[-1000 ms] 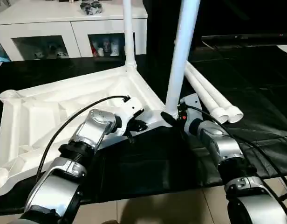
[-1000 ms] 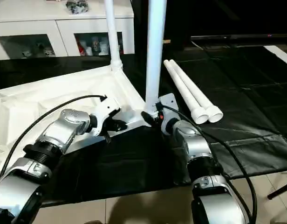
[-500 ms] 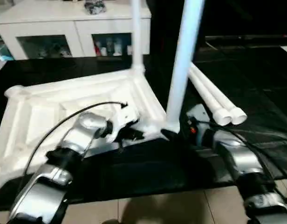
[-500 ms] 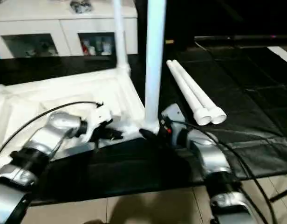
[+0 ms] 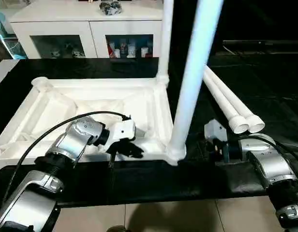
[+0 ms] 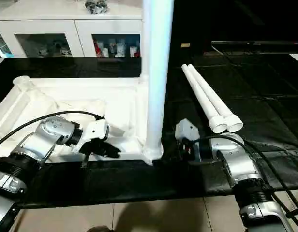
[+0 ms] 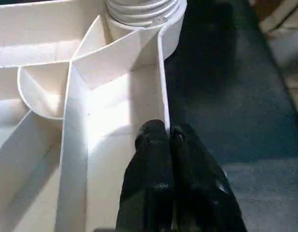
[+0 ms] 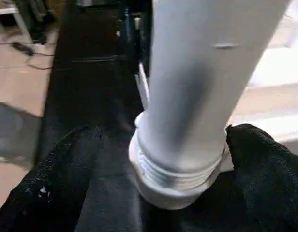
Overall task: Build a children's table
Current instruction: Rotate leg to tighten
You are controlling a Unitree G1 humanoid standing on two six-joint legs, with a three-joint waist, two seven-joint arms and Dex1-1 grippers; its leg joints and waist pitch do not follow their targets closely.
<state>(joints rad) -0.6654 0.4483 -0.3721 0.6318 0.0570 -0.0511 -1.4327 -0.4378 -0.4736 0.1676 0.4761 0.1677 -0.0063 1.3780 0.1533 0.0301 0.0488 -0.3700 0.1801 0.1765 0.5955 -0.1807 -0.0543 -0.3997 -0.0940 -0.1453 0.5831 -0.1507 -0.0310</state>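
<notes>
Right gripper point(image 8: 158, 159) now drawn back from the near upright leg point(image 5: 190, 87), fingers point(image 8: 57, 179) spread wide to either side of its threaded base, no longer clamped. Left gripper point(image 7: 169, 137) shifted along the near rim of the tabletop point(image 5: 81, 104), fingers point(image 7: 151, 145) closed on either side of the thin rim wall, gripping it. Tabletop lying underside up on black mat point(image 5: 265, 77), ribs exposed. Near leg standing in the near corner socket; second upright leg point(image 5: 164, 43) in the far corner socket. Two loose legs point(image 5: 229, 106) lying side by side on the mat, beyond the right gripper. White cabinet point(image 5: 86, 29) behind.
</notes>
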